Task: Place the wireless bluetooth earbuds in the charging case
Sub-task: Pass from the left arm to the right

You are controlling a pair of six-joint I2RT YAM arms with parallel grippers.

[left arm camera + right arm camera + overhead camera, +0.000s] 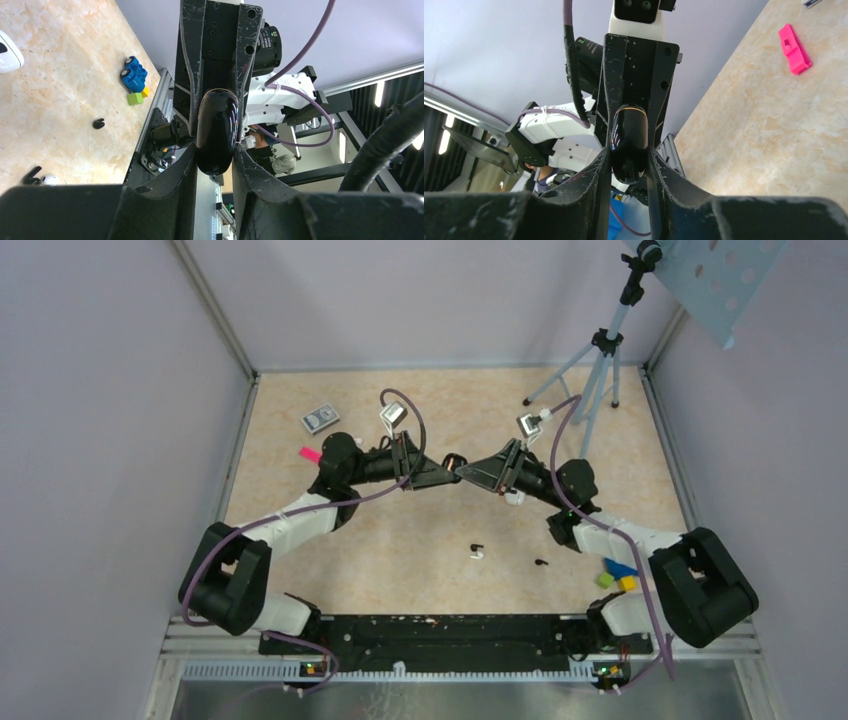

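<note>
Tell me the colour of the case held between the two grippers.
The case is glossy black; the left wrist view shows it best.

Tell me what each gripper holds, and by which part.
Both hold the black charging case: the left gripper pinches one end, the right gripper the opposite end.

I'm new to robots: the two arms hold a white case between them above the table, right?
Not white: the case is glossy black, as the left wrist view shows. The left gripper and the right gripper do hold it between them.
</note>
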